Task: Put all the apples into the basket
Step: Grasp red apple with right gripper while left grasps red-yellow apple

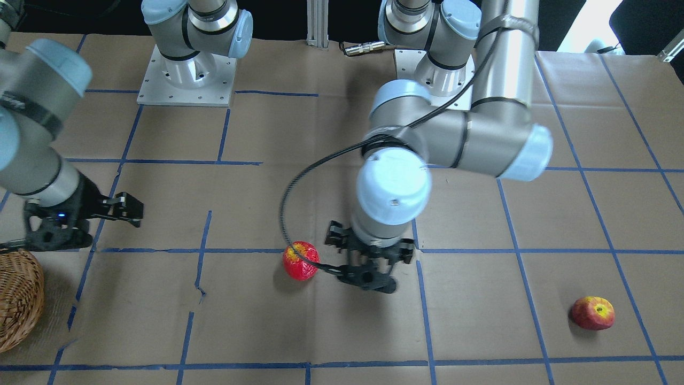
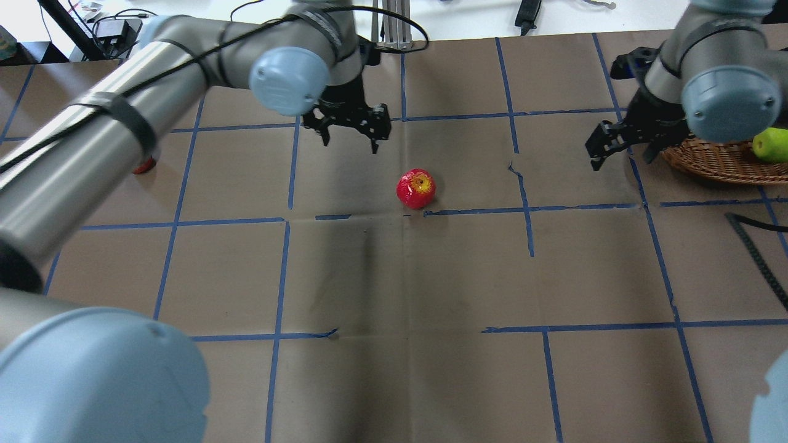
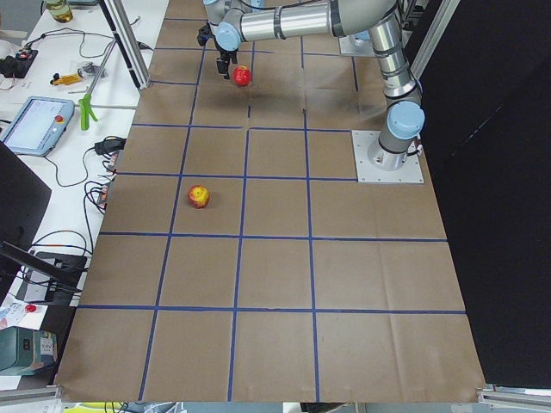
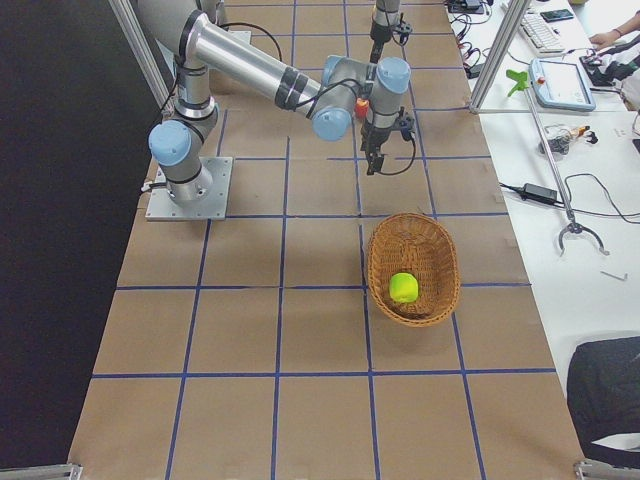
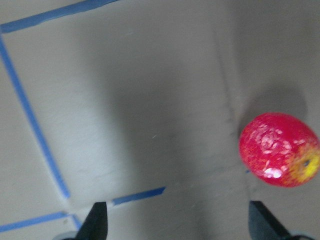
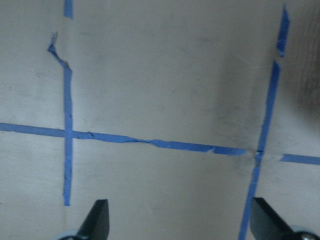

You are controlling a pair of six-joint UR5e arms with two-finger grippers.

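A red apple (image 2: 416, 189) with a yellow patch lies on the table near the middle and also shows in the left wrist view (image 5: 280, 149). My left gripper (image 2: 349, 145) is open and empty, hovering just beyond and to the left of it. A red apple with yellow patches (image 1: 593, 313) lies far off on my left side. A yellow-green apple (image 4: 403, 287) sits inside the wicker basket (image 4: 440, 245) on my right. My right gripper (image 2: 602, 154) is open and empty, above the table just left of the basket's rim (image 2: 708, 165).
The table is covered in brown paper with a blue tape grid. Both arm bases (image 1: 187, 75) stand at the robot's edge. A black cable (image 2: 760, 246) hangs from my right arm near the basket. A tablet and cables lie on the benches past the table's ends.
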